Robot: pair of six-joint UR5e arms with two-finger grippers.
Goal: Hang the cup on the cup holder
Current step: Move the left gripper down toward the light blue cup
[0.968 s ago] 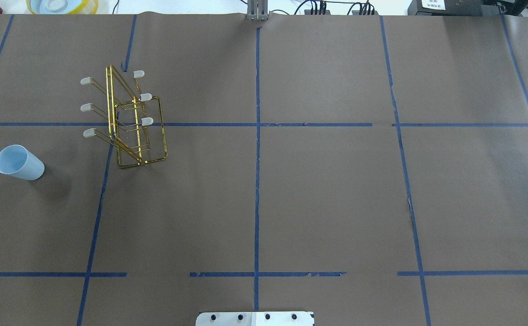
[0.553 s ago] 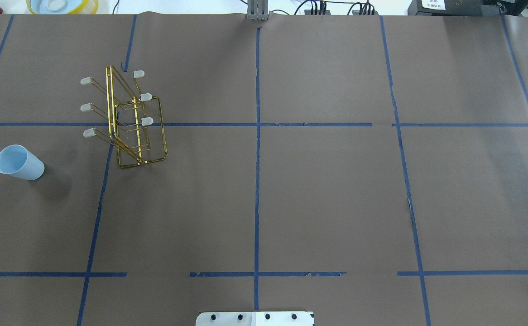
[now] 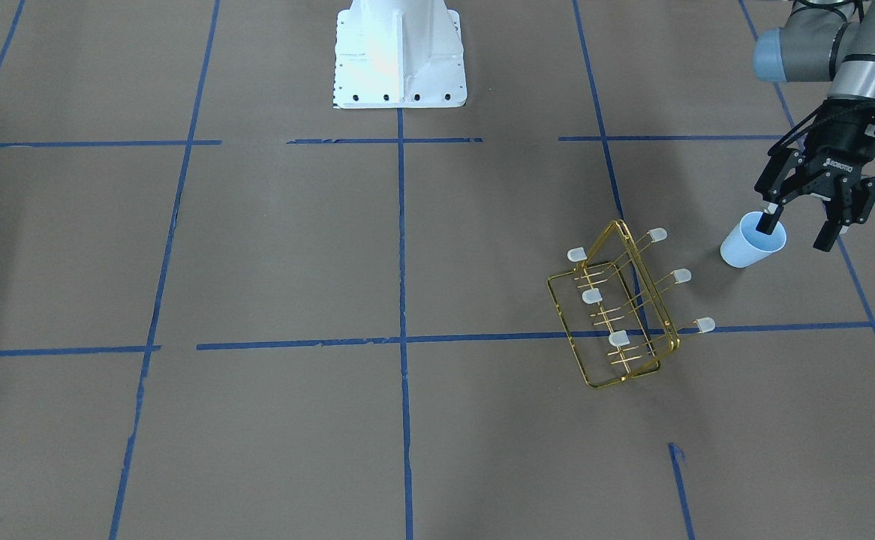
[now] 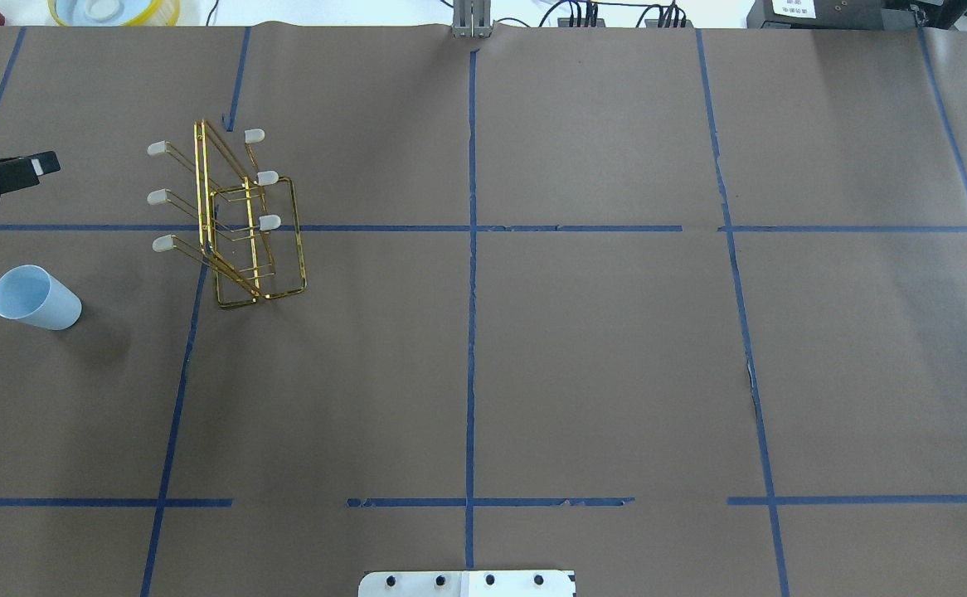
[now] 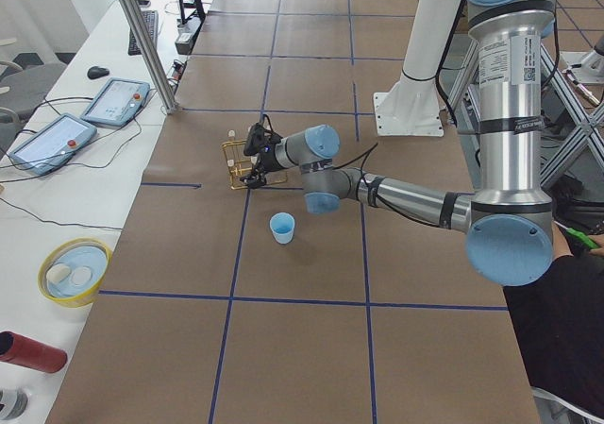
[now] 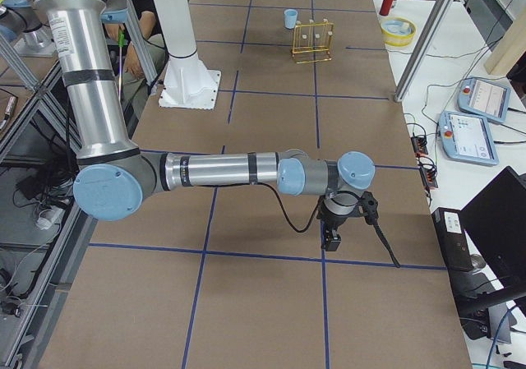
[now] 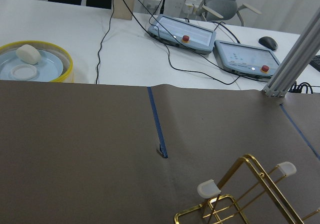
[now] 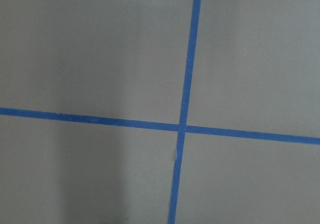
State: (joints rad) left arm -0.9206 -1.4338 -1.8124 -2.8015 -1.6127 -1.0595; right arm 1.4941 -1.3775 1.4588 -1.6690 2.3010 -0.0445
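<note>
The pale blue cup [image 3: 745, 251] stands upright, mouth up, on the brown table, to the side of the gold wire cup holder [image 3: 617, 307]. In the overhead view the cup [image 4: 36, 298] is at the left edge and the cup holder [image 4: 235, 224] stands to its right and further back. My left gripper [image 3: 796, 231] is open and empty, held above the table near the cup and apart from it. In the overhead view only its tip [image 4: 40, 165] shows, beyond the cup. My right gripper [image 6: 333, 233] hangs far off over bare table; it is open.
A yellow-rimmed bowl [image 4: 114, 10] and a red cylinder [image 5: 28, 351] lie off the table's far edge. Two teach pendants [image 7: 185, 34] and cables lie on the white bench. The white robot base [image 3: 400, 52] stands at mid-table. An aluminium post [image 5: 142, 37] rises at the far edge.
My left gripper has come into the overhead view from the left edge and moved right and nearer the cup. The cup and the cup holder have not moved.
</note>
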